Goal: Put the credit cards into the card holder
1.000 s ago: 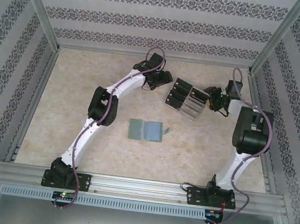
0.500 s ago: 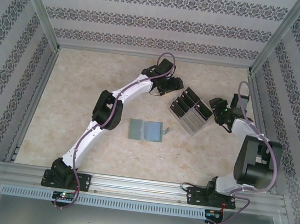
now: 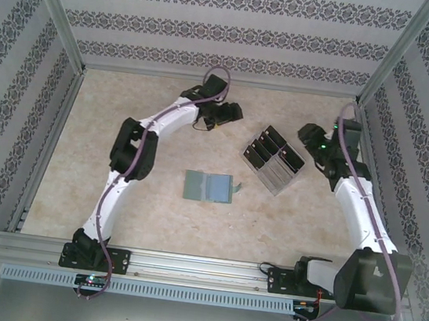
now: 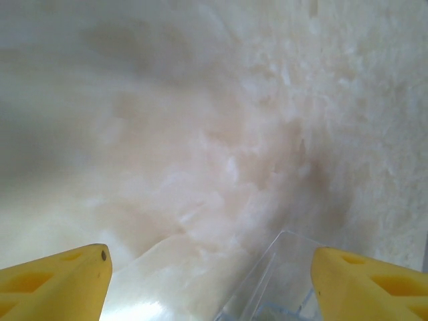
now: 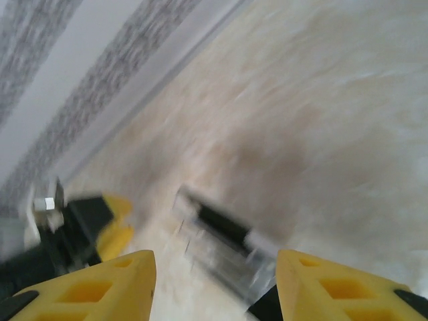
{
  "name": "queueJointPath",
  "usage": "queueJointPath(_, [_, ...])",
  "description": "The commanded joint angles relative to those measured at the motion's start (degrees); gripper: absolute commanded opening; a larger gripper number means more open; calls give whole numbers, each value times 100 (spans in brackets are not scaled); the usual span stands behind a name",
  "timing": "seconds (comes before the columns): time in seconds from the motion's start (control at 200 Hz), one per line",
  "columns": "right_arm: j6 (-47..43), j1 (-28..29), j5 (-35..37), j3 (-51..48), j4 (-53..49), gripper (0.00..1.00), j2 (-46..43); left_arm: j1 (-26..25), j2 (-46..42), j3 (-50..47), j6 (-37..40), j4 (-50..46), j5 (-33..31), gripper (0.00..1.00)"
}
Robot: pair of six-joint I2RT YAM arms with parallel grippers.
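Far across the counter, flanking the rack of black cards: left fingers wide, right fingers parted, both empty; wallet open nearer.

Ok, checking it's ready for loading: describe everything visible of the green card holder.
The card holder lies opened flat near the middle of the pale table, nearer its front edge than the clear slotted rack. It looks like soft grey-green material: two panels side by side, a fold line between them, and a small tab sticking out at its right edge. Only the table touches it; no card can be made out on it.
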Motion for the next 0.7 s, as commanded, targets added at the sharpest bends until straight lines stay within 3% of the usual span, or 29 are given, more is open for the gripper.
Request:
queueJointPath(0.0, [-1095, 884, 115, 381, -1273, 51, -2, 214, -983, -950, 210, 636, 171, 79])
queueJointPath(0.23, [-1491, 1957, 107, 431, -1837, 50, 511, 447, -2895, -3797, 308, 1410, 197, 80])
queueJointPath(0.365, [-1949, 2360, 636, 717, -2345, 49, 1072, 456, -3842, -5096, 269, 1715, 132, 80])
queueJointPath(0.515, [-2219, 2796, 1558, 980, -2674, 48, 1613, 457, -4492, -5957, 83, 1966, 89, 80])
queueJointPath(0.695, [-2413, 2965, 2181, 1136, -2899, 48, 2017, 456, -4822, -6372, -39, 2095, 72, 80])
